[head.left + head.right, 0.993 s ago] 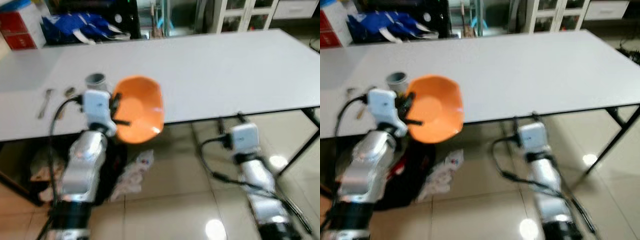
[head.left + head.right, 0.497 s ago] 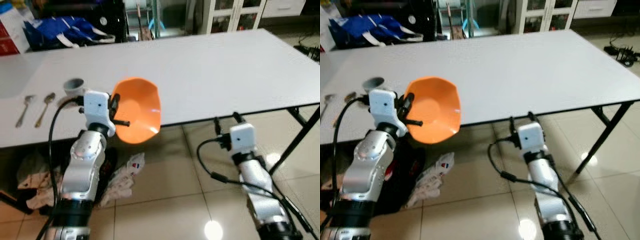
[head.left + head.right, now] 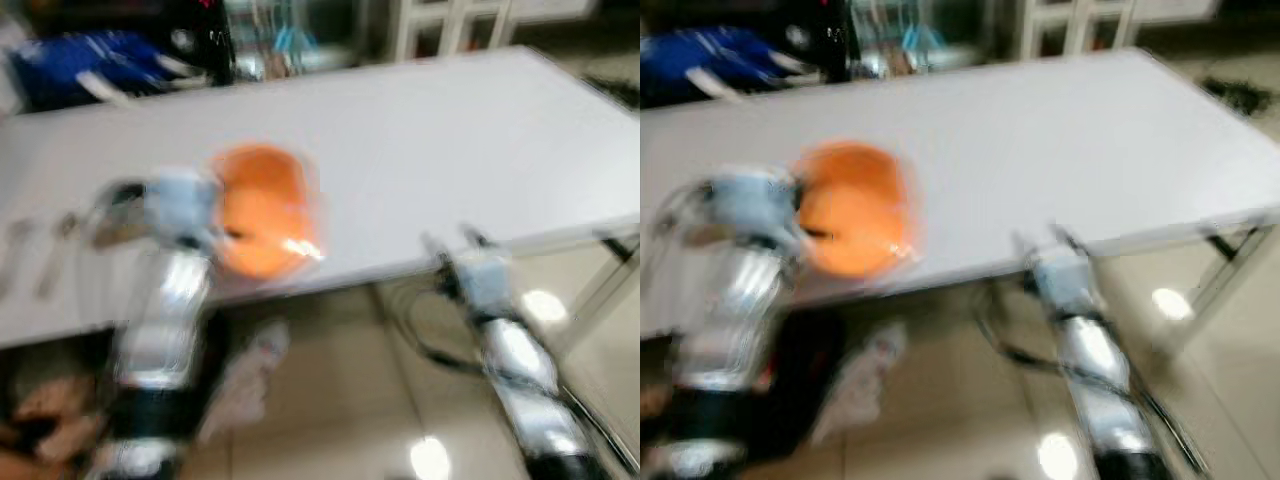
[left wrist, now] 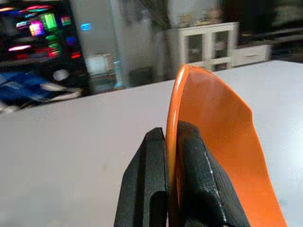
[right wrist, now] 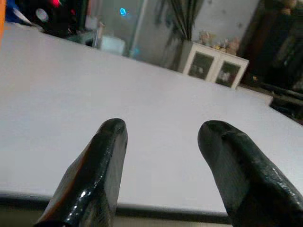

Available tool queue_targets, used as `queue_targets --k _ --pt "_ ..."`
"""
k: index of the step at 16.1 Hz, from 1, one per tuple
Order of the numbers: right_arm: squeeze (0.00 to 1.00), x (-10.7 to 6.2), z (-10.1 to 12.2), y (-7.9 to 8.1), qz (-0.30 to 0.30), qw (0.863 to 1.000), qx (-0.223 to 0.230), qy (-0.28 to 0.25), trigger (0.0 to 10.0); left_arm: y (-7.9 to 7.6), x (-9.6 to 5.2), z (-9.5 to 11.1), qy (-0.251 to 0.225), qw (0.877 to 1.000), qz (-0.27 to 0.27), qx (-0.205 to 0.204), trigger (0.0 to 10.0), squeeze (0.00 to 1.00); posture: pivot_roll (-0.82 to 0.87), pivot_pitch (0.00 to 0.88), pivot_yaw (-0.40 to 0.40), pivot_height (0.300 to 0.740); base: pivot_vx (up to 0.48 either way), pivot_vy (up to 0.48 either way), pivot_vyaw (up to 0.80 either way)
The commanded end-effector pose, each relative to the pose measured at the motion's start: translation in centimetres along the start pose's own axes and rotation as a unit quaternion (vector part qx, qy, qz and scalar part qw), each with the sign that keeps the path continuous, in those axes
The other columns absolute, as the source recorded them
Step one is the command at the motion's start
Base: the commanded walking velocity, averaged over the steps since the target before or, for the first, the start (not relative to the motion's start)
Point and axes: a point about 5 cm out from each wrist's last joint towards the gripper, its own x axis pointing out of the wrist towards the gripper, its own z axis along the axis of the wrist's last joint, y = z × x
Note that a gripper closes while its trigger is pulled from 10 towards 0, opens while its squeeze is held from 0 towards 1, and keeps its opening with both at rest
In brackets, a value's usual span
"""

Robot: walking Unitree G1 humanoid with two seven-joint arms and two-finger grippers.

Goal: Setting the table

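The head views are heavily blurred. The left hand [image 4: 166,142] is seen closed on the rim of an orange bowl [image 4: 222,142]; in the left wrist view the rim is pinched between the two black fingers [image 4: 147,184], one finger on the outer face and the other on the inner face. The bowl is held on edge, its hollow turned away from the left hand toward the robot's right. In the head views the bowl [image 3: 262,208] is placed just beyond the left hand, over the near edge of the white tabletop [image 3: 420,140]; whether it touches the tabletop cannot be told through the blur.

The right hand [image 5: 161,130] is seen open, its two fingers [image 5: 106,156] spread well apart with nothing between them. It is held at the near edge of the tabletop [image 5: 156,109], which extends ahead of the fingertips. In the right eye view the right hand [image 3: 1040,240] is set well to the right of the bowl.

To the left of the left hand, faint cutlery shapes [image 3: 45,255] are made out on the tabletop, too blurred to identify. Beyond the far edge, a white cabinet [image 4: 208,42] and a blue bag [image 3: 710,55] are noted. A glossy tiled floor [image 3: 350,400] is seen below the tabletop.
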Motion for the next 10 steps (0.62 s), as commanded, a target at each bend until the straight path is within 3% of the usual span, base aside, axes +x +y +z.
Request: queue_targets --k 1,2,5,6,7,8,10 --pt "0.0 0.9 1.7 1.5 0.018 0.999 0.014 -0.036 10.0 2.0 -0.2 1.2 -0.019 0.999 0.024 0.026 0.0 0.0 -0.13 0.0 0.078 0.74 0.48 0.0 0.0" --pt "0.0 0.8 1.7 1.5 0.019 0.999 0.015 -0.035 10.0 1.7 0.1 1.8 -0.028 0.999 0.014 0.024 0.0 0.0 -0.13 0.0 0.079 0.74 0.48 0.0 0.0" --pt "0.0 0.9 1.5 1.6 0.021 0.999 0.014 -0.032 10.0 1.0 1.7 3.9 -0.049 0.999 -0.011 -0.002 0.0 0.0 -0.12 0.0 0.077 0.74 0.0 0.0 0.0" --pt "0.0 0.9 1.5 1.7 0.021 0.999 0.014 -0.032 10.0 1.7 2.9 4.2 -0.037 0.997 0.008 -0.06 0.0 0.0 -0.12 0.0 0.079 0.74 0.0 0.0 0.0" --pt "0.0 1.0 1.5 1.7 0.021 0.999 0.014 -0.032 10.0 2.1 3.4 4.1 -0.03 0.996 0.016 -0.088 0.0 0.0 -0.12 0.0 0.079 0.74 0.0 0.0 0.0" --pt "0.0 1.0 1.5 1.7 0.022 0.999 0.013 -0.031 10.0 2.9 4.6 3.3 -0.01 0.986 0.043 -0.159 0.0 0.0 -0.13 0.0 0.078 0.74 0.0 0.0 0.0" --pt "0.0 1.0 1.5 1.7 0.023 0.999 0.012 -0.031 10.0 3.1 5.3 2.6 0.006 0.973 0.057 -0.225 0.0 0.0 -0.13 0.0 0.078 0.74 0.0 0.0 0.0"
